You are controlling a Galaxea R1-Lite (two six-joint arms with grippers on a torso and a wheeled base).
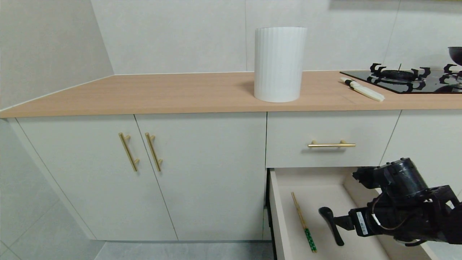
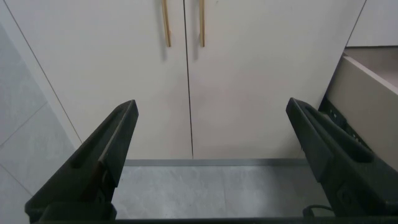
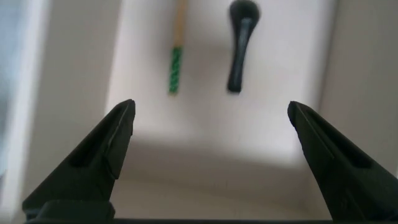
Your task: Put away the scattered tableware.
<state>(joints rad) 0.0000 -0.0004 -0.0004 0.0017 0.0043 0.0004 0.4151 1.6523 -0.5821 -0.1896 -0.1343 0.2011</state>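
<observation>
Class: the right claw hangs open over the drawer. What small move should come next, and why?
Probably lift the right claw out of the drawer toward the pale utensil on the counter: spoon and chopsticks already lie inside.

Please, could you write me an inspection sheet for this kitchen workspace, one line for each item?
Surface: light wooden countertop, above white cabinets.
Job's things: wooden chopsticks with green tips and a black spoon lie apart in the open white drawer; a pale long utensil with a dark end lies on the countertop beside the hob.
Clutter: tall white ribbed cylinder, upright on the countertop.
Grippers: left gripper open, facing the cabinet doors; right gripper open, empty, over the drawer.
Cables: thin wire on the right wrist.
Surroundings: black gas hob, white cabinet doors with brass handles, pale tiled wall.
</observation>
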